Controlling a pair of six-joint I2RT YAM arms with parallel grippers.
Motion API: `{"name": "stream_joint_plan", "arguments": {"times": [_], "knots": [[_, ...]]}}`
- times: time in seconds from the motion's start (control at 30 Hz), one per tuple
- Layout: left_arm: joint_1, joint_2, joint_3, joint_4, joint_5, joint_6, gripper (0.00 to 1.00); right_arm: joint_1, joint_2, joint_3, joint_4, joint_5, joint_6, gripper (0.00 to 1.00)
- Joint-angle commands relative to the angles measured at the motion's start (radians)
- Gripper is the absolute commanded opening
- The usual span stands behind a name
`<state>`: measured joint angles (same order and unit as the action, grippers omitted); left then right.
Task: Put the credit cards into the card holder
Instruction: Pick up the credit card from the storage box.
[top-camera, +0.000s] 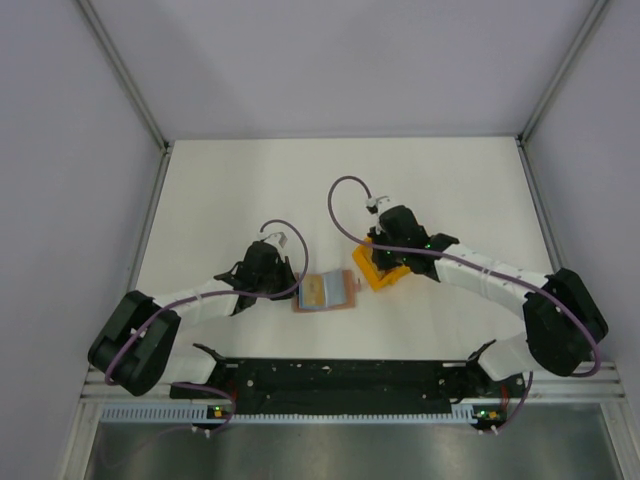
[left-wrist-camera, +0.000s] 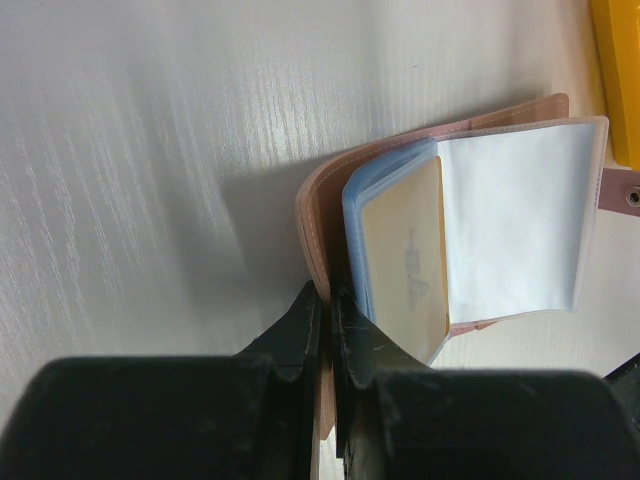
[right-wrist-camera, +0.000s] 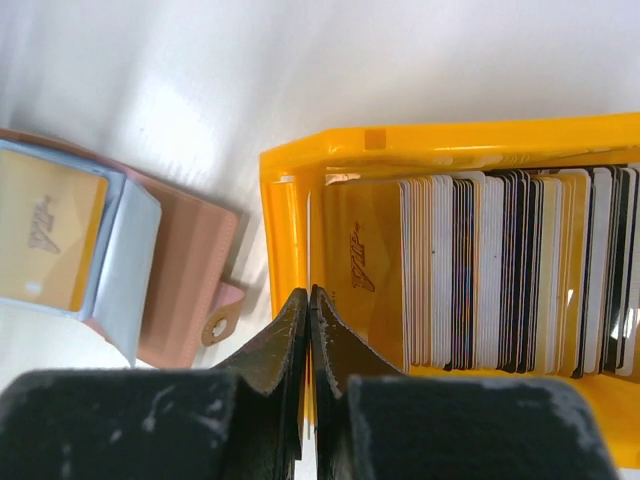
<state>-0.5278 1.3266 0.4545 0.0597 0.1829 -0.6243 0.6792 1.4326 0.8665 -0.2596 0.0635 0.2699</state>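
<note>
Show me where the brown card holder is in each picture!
Top external: card holder in the middle, just left of the yellow tray.
Left wrist: card holder right of centre, lying open.
Right wrist: card holder at the left edge.
Shared landmark: the yellow tray, beside the card holder in every view.

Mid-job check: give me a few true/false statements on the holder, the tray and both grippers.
1. The holder lies open. True.
2. The left gripper is shut on the holder's cover. True.
3. The tray is empty. False: it holds a row of cards standing on edge.
4. No card is in the holder. False: a gold card sits inside it.
5. The right gripper hangs over the holder. False: its tips are at the tray's end.
</note>
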Motion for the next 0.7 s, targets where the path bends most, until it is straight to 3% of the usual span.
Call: {"name": "stream_joint_plan", "arguments": {"times": [0.0, 0.2, 0.3, 0.43, 0.67], "knots": [[-0.001, 0.006, 0.007, -0.017, -0.005, 0.028, 0.0, -0.009, -0.063, 0.045, -0.004, -0.014, 0.005, 0.0], [-0.001, 0.01, 0.007, -0.012, -0.003, 0.026, 0.0, -0.001, -0.098, 0.037, -0.004, 0.027, 0.08, 0.0], [-0.001, 0.008, 0.01, -0.023, -0.019, 0.026, 0.0, 0.055, -0.139, 0.019, 0.023, 0.122, 0.253, 0.0], [0.0, 0.0, 0.006, -0.028, -0.039, 0.017, 0.0, 0.238, -0.143, 0.061, -0.006, 0.398, 0.376, 0.0], [0.002, -0.007, 0.009, -0.021, -0.025, 0.005, 0.0, 0.388, -0.037, 0.117, -0.047, 0.64, 0.603, 0.0]]}}
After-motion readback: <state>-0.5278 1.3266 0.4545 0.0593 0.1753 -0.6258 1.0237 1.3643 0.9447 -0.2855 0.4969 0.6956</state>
